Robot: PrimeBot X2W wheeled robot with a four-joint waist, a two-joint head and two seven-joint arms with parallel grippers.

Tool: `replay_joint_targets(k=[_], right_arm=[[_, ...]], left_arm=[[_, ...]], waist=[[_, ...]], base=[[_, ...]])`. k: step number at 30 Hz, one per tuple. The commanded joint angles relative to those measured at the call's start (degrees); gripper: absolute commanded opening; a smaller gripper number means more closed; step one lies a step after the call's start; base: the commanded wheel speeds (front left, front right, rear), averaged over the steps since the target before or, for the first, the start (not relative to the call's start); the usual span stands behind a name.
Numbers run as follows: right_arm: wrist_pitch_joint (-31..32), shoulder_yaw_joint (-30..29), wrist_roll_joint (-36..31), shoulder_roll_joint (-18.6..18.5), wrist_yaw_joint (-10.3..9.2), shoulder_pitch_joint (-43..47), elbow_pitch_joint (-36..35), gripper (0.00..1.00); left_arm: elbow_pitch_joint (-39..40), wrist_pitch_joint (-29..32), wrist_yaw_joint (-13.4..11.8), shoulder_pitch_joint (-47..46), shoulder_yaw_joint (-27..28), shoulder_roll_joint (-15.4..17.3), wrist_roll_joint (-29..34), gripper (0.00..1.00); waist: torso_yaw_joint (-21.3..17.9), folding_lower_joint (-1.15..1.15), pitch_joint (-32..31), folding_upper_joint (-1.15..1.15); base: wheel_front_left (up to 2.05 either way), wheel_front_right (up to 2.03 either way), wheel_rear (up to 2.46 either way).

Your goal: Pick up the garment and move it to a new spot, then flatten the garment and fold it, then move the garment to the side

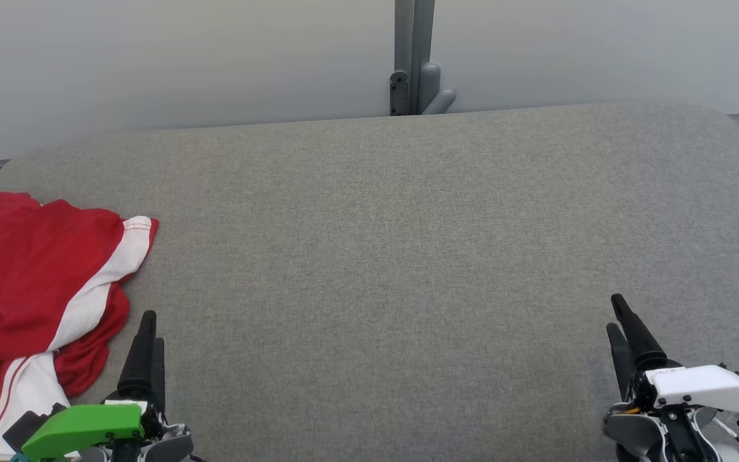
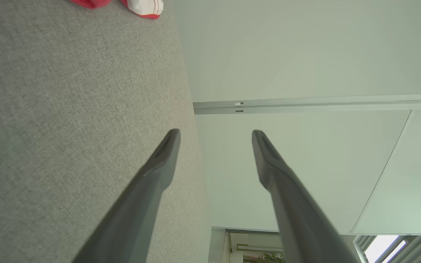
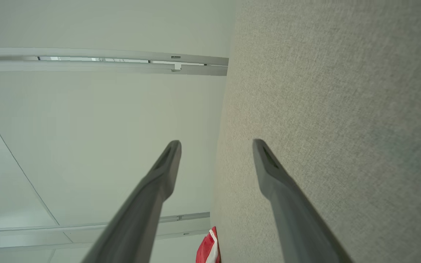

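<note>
Red garment [image 1: 29, 282] with white stripes lies crumpled on the grey surface [image 1: 395, 256].

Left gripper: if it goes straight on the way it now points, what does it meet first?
The way looks free: the left gripper points along the grey fabric-covered surface towards the pale wall. The crumpled red-and-white garment lies to its left, off that line. Height above the fabric is unclear.
</note>
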State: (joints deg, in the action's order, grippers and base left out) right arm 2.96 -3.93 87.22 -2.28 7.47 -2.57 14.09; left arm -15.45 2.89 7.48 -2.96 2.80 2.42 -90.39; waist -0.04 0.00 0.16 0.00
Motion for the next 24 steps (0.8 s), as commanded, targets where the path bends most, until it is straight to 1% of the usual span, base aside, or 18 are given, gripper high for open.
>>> replay_joint_targets(k=[1,5,9,10,12,21,22,24], right_arm=[[-0.7,0.6,-3.0,-0.6,0.01,-0.5,-1.5,1.00],[-1.7,1.4,-9.1,-0.8,0.01,-0.5,-2.2,1.00],[-2.7,2.6,-16.2,-1.6,0.01,-0.7,-3.1,1.00],[-2.7,2.6,-16.2,-1.6,0.01,-0.7,-3.1,1.00],[-3.2,3.2,-19.6,-1.9,0.01,-0.7,-3.6,1.00],[-5.2,4.8,-32.5,-3.2,0.01,-0.8,-5.2,1.00],[-5.6,5.1,-34.7,-3.4,0.01,-0.7,-5.3,1.00],[-6.0,5.4,-36.8,-3.7,0.01,-0.8,-5.3,1.00]], left_arm=[[0.9,-0.7,-0.2,-0.6,-0.5,0.5,1.5,1.00],[0.9,-1.7,-0.6,-0.7,-1.1,0.9,4.8,1.00],[1.1,-2.7,-1.0,-0.8,-1.6,1.3,9.8,1.00],[1.1,-2.7,-1.0,-0.8,-1.6,1.3,9.8,1.00],[1.2,-3.2,-1.2,-0.8,-1.7,1.4,12.2,1.00],[1.1,-5.1,-1.9,-0.5,-3.1,2.7,25.1,1.00],[1.0,-5.6,-2.0,-0.4,-3.5,3.0,27.9,1.00],[0.8,-6.0,-2.0,-0.3,-3.9,3.3,30.6,1.00]], waist=[[0.0,0.00,0.0,0.00],[0.0,0.00,0.0,0.00],[0.0,0.00,-0.1,0.00],[0.0,0.00,-0.1,0.00],[0.0,0.00,-0.1,0.00],[0.0,0.00,-0.2,0.00],[0.0,0.00,-0.2,0.00],[0.0,0.00,-0.2,0.00]], base=[[0.00,0.00,0.00],[0.00,0.00,0.00],[0.00,0.00,0.00],[0.00,0.00,0.00],[0.00,0.00,0.00],[0.00,0.00,0.00],[0.00,0.00,0.00],[0.00,0.00,0.00]])
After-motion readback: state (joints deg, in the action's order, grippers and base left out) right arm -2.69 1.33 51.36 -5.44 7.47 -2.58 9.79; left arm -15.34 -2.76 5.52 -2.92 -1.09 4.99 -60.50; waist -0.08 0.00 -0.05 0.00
